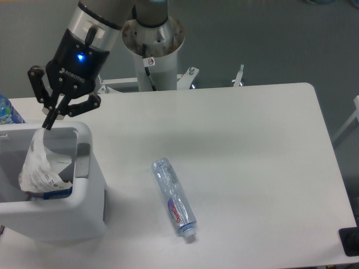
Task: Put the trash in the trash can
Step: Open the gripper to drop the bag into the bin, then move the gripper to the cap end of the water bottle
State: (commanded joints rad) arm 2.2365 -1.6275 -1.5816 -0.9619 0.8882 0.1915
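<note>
camera view, fixed: two-finger gripper (pixel 49 124), upper left, pinches the crumpled translucent-white plastic wrapper (pixel 39 168) over the open white rectangular plastic bin (pixel 84 213), lower left; release remains. the clear slim bottle with red-and-white label (pixel 175 197) lies on the smooth white table (pixel 252 157), lower centre, not yet binned.

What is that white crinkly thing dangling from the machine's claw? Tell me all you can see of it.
It is a crumpled plastic wrapper, translucent white with faint dark print. The gripper pinches its top between shut jaws, so it hangs down, stretched long, inside the opening of the trash can. Its lower end reaches something blue lying in the can; whether they touch is unclear.
</note>
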